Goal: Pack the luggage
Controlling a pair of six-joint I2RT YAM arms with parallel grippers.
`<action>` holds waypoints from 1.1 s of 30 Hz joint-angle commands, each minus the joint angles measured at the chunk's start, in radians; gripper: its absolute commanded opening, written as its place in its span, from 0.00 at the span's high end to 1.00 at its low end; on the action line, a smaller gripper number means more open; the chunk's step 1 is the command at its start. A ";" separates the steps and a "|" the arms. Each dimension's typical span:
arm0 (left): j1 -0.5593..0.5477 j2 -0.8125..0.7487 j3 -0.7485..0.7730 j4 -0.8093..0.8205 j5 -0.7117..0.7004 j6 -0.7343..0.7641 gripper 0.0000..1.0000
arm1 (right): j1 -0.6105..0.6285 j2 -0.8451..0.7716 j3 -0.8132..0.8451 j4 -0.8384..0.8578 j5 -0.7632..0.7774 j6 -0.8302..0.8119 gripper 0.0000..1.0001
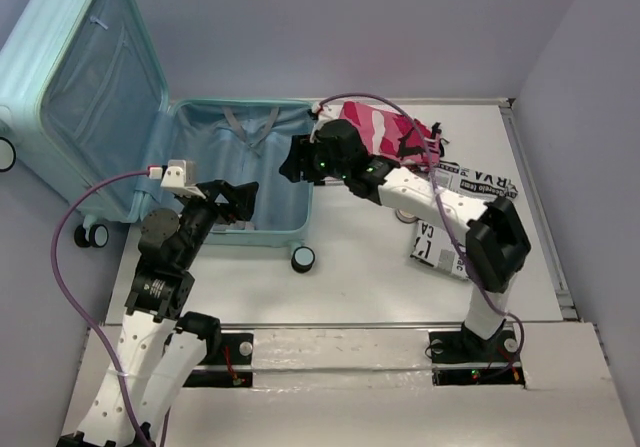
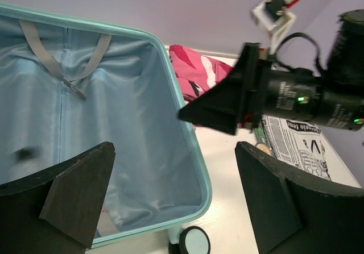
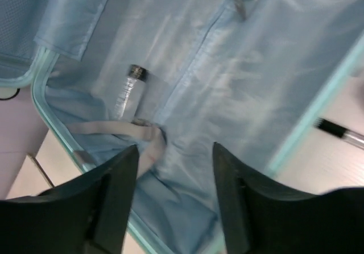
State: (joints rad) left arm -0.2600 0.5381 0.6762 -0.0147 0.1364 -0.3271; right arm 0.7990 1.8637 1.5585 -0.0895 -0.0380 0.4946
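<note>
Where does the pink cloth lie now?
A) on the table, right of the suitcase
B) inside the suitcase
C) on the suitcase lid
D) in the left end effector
A: the pink cloth lies on the table, outside the rim of the open suitcase.

Top external: high, behind arm bases, looking down and forward over whole worktop point(image 1: 380, 277). Left wrist: close at near edge of luggage point(image 2: 131, 123), facing far-right, left fingers point(image 2: 79, 191) framing bottom. Right wrist: close above luggage, looking down into it, right fingers point(image 3: 116, 197) at bottom. All three share luggage interior.
</note>
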 commanded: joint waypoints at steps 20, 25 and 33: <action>0.018 -0.003 0.045 0.048 0.051 -0.001 0.01 | -0.386 0.133 -0.055 0.093 -0.678 -0.516 0.55; 0.018 0.006 0.045 0.048 0.057 -0.003 0.01 | -0.386 0.227 -0.008 0.093 -0.694 -0.511 0.52; 0.025 0.011 0.045 0.053 0.071 -0.004 0.01 | -0.386 0.330 0.049 0.071 -0.677 -0.507 0.51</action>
State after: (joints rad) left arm -0.2447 0.5446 0.6762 -0.0124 0.1844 -0.3302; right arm 0.4126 2.1414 1.5440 -0.0216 -0.6968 -0.0036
